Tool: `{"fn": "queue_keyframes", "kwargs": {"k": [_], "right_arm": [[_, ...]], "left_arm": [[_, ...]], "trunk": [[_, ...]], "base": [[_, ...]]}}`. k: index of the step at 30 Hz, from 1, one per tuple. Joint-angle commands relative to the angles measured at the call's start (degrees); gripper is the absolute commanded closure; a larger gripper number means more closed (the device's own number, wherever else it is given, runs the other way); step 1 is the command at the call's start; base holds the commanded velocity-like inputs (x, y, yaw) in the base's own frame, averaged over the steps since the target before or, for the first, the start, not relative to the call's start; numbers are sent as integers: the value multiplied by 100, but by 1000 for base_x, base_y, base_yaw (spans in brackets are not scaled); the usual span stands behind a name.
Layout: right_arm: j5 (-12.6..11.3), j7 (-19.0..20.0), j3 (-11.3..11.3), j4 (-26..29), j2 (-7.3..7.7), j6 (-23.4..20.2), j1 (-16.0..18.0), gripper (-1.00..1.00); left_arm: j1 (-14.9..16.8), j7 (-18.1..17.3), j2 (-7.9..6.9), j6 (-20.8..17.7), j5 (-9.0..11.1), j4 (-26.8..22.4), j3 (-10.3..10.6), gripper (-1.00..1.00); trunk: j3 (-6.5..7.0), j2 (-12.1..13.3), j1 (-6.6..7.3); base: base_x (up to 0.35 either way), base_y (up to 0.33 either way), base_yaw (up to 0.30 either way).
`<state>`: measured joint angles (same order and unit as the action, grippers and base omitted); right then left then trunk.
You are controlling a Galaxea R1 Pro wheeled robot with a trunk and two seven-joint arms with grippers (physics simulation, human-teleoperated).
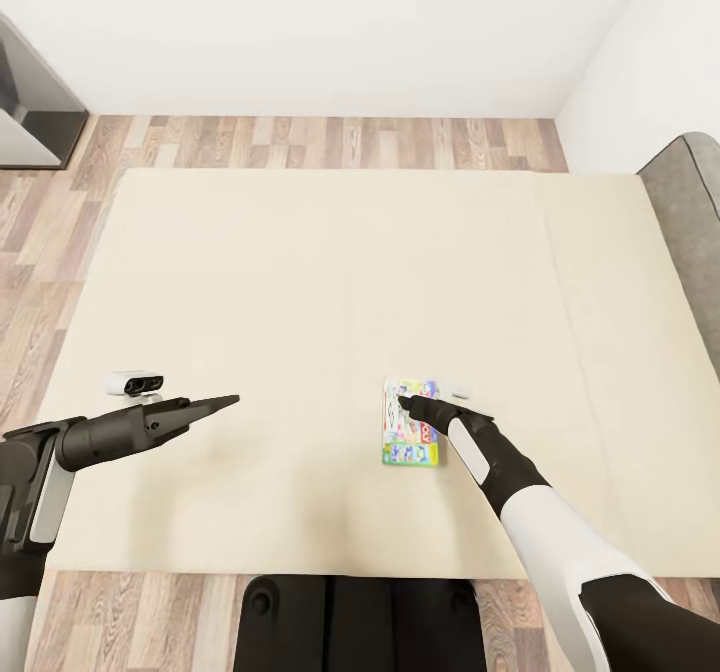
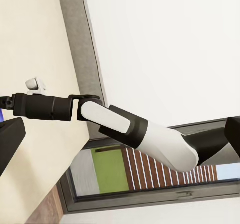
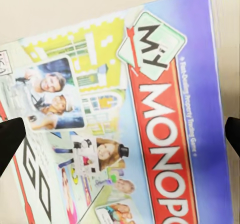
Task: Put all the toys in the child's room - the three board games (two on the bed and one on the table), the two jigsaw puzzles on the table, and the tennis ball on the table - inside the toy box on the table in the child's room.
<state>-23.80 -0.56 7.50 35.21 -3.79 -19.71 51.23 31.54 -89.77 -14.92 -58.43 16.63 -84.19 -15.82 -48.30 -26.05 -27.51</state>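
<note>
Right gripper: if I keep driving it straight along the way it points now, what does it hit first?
Most likely the board game lying flat on the bed. The right gripper sits over the box's far end, and its wrist camera looks squarely onto the Monopoly lid between open fingertips. The remaining gap is unclear.

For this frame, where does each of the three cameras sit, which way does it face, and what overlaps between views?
Head view: on the robot's head, looking down over the cream bed; both arms, left tool and right tool show.
Left wrist view: on the left arm, facing sideways across the bed toward a window; the right arm crosses it.
Right wrist view: on the right arm, facing down, close over the colourful Monopoly board game box; dark fingertips at the edges.
Shared: head and right wrist views both show the box.
</note>
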Motion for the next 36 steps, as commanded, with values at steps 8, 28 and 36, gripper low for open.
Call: {"fn": "queue_keyframes", "kwargs": {"k": [8, 28, 36], "right_arm": [[-19, -6, 6, 5, 1, -24, 1, -100], [-22, -13, 163, 6, 1, -20, 1, -100], [-19, -13, 164, 5, 1, -16, 1, -100]], "left_arm": [[1, -23, -2, -59, -3, -1, 0, -100], [1, -23, -2, -60, -3, -1, 0, -100], [1, -23, -1, -63, -2, -1, 0, -100]], "trunk": [[-5, -8, -3], [-5, -8, -3], [-5, -8, -3]], "base": [[0, 22, 0], [0, 36, 0], [0, 21, 0]]}}
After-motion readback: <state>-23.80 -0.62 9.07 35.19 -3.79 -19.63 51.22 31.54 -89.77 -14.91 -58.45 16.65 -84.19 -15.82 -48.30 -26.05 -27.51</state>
